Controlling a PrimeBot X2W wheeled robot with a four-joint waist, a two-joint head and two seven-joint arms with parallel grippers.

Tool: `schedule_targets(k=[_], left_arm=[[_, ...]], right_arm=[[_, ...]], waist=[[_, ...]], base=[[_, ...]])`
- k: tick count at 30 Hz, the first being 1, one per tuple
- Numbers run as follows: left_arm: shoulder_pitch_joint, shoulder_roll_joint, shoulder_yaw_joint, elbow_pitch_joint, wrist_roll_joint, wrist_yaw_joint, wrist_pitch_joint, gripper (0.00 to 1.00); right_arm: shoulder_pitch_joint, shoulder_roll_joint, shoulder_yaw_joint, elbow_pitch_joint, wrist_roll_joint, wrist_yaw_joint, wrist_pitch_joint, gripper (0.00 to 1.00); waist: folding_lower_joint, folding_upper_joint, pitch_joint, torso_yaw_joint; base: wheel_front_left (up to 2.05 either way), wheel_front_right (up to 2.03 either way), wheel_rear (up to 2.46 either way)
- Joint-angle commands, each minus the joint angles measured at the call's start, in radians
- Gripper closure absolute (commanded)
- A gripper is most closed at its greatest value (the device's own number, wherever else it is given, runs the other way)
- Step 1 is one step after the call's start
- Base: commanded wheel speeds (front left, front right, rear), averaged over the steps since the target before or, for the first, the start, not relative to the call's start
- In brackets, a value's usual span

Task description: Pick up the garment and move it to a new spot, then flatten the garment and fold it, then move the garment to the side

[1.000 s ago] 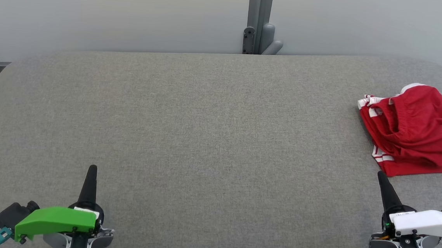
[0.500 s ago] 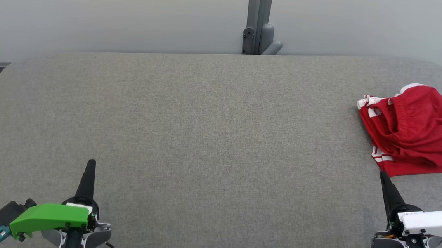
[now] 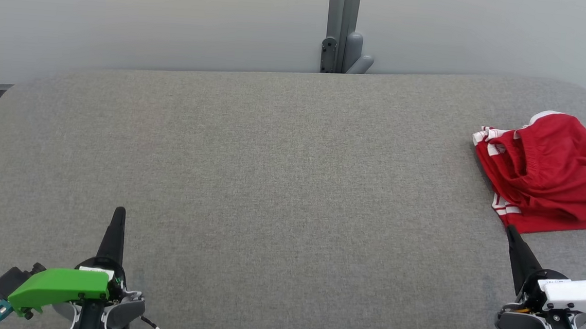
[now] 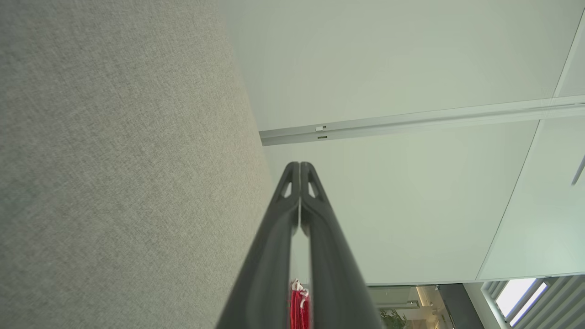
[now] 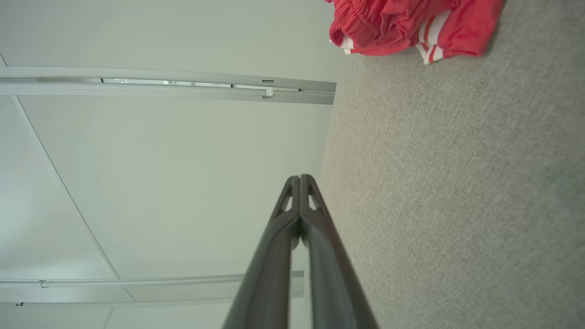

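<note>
Jaws are pressing fully together on both arms, gripping nothing. Left gripper (image 3: 119,210) is hovering by the near-left edge of the grey padded tabletop (image 3: 293,159), tip edging forward since a second ago. Right gripper (image 3: 510,228) is hovering almost still at the near-right corner, tip just beside the garment (image 3: 550,172). Red garment is lying crumpled at the right edge, unmoved.
</note>
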Motion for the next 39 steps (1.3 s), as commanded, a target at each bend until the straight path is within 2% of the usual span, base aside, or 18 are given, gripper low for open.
schedule_targets(k=[1,16,39], left_arm=[[-0.019,0.002,0.005,-0.006,-0.029,-0.008,0.006,1.0],[-0.026,0.002,0.015,-0.007,-0.115,-0.021,0.027,1.0],[-0.023,0.002,0.014,-0.006,-0.114,-0.02,0.027,1.0]], right_arm=[[-0.015,-0.006,-0.006,0.001,0.024,0.0,0.008,1.0],[-0.016,-0.005,-0.023,0.007,0.116,0.0,0.037,1.0],[-0.017,0.002,-0.029,0.007,0.105,0.0,0.04,1.0]], waist=[[0.0,0.0,0.0,0.0],[0.0,0.0,-0.002,-0.001],[0.0,0.0,-0.002,-0.002]], base=[[0.0,0.0,0.0],[0.0,0.0,0.0],[0.0,0.0,0.0]])
